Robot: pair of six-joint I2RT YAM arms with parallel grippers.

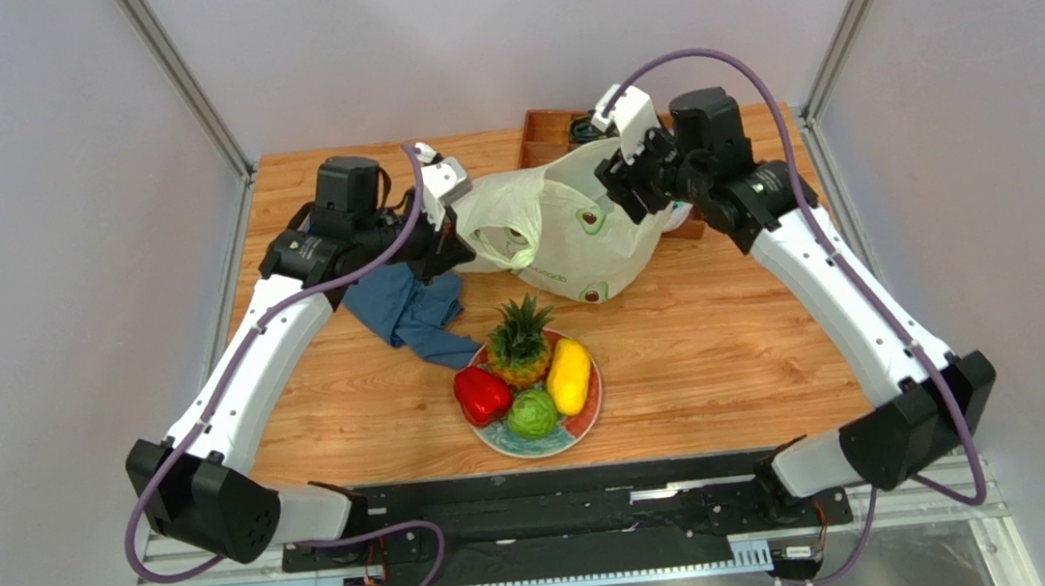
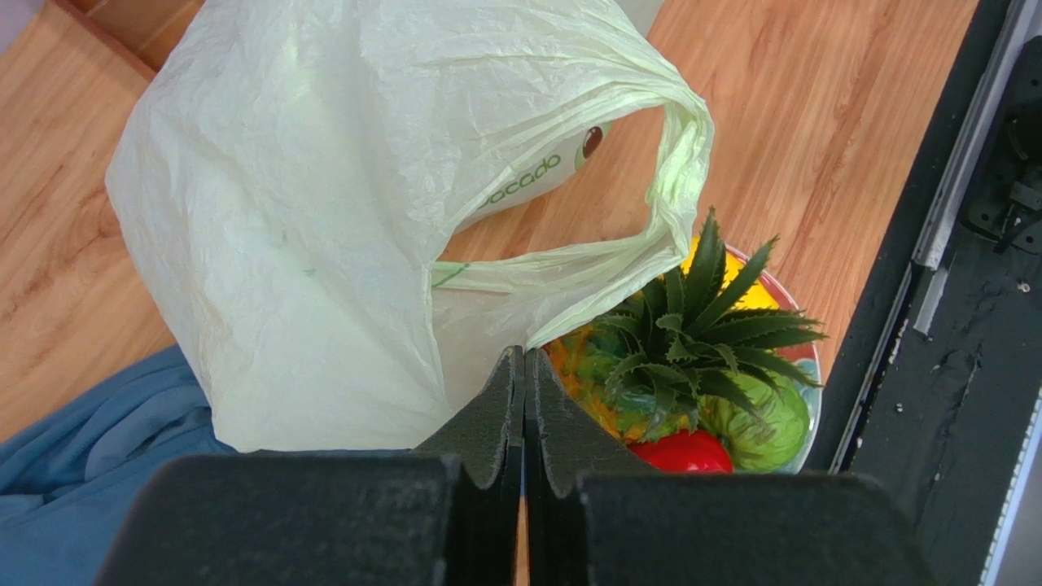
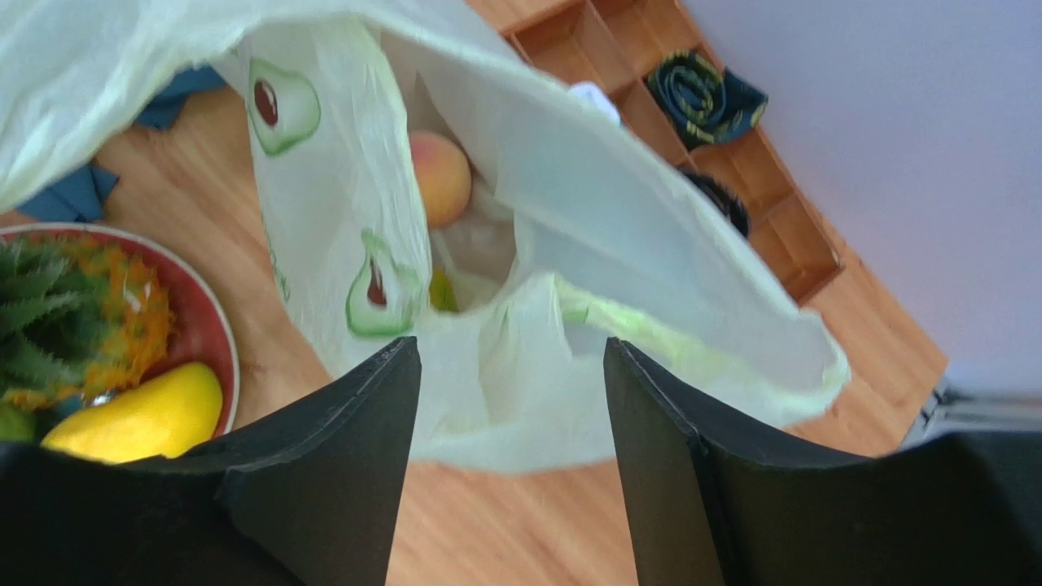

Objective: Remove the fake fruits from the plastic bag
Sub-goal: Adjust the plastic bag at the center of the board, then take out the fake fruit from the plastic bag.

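The plastic bag (image 1: 567,238) is stretched up between my two arms, pale green with avocado prints. My left gripper (image 1: 458,249) is shut, and the bag's film and handle strip run right into its tips (image 2: 525,354). My right gripper (image 3: 511,354) is open at the bag's mouth, and the bag's rim (image 3: 550,366) lies beyond its fingertips, unpinched. A pink-orange peach (image 3: 440,175) lies inside the bag. On the plate (image 1: 548,446) sit the pineapple (image 1: 519,344), red pepper (image 1: 481,394), green bumpy fruit (image 1: 532,413) and yellow mango (image 1: 569,376).
A blue cloth (image 1: 407,313) lies crumpled under the left arm, just left of the plate. A wooden compartment tray (image 1: 548,130) sits at the back behind the bag, with rolled socks (image 3: 691,92) in it. The black rail of the arm bases runs along the near edge.
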